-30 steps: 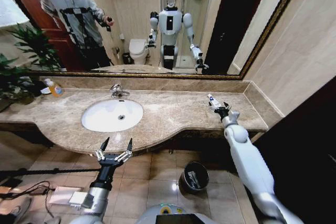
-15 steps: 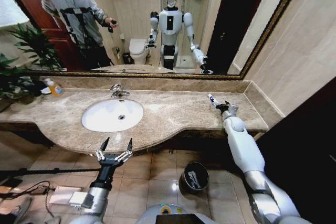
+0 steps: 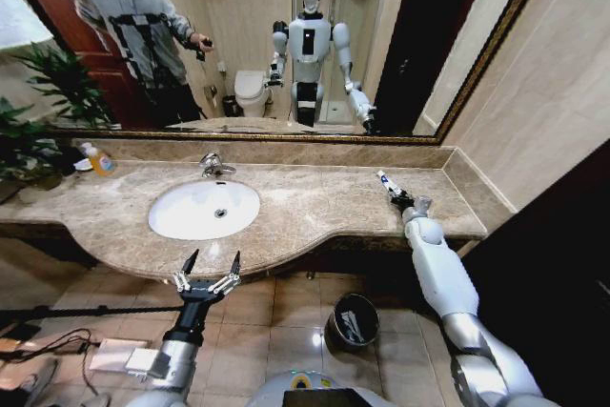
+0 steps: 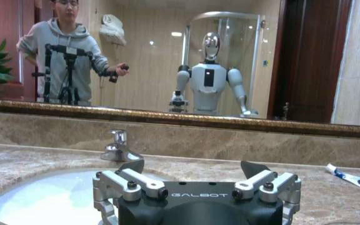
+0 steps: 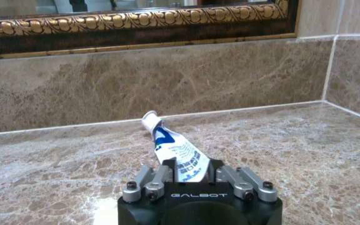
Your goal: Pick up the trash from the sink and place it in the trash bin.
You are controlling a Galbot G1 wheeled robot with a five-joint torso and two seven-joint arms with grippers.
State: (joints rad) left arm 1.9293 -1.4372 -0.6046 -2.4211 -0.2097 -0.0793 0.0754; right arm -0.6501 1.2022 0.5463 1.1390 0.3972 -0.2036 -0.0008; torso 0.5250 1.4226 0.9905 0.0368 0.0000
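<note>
My right gripper [image 3: 396, 196] sits low over the beige-brown marble counter [image 3: 315, 207], far to the right of the white oval sink basin [image 3: 204, 209] and close to the back wall. In the right wrist view its fingers [image 5: 167, 165] are pressed in on a small white tube with blue markings [image 5: 174, 149], pinching it at the near end. The tube slants up and away from the gripper [image 5: 191, 168] toward the marble backsplash [image 5: 167, 79], and its far capped end is raised off the counter. In the head view the same tube [image 3: 385, 182] pokes out ahead of the gripper, pointing toward the gold-framed wall mirror [image 3: 276, 45].

My left gripper [image 3: 209, 263] hangs in front of the counter edge, just below the rim of the basin, with its 2 fingers spread wide and nothing between them. From the left wrist view the gripper [image 4: 194, 166] faces the chrome faucet [image 4: 118, 146] and the basin [image 4: 48, 197], and the tube [image 4: 348, 176] lies far off on the counter.

The small round black trash bin with a shiny rim [image 3: 353, 321] stands on the tiled floor [image 3: 276, 331] under the counter, between my 2 arms, with pale pieces lying inside it. An orange-yellow soap bottle with a white pump [image 3: 98, 159] stands at the far left of the counter, well apart from the basin.
</note>
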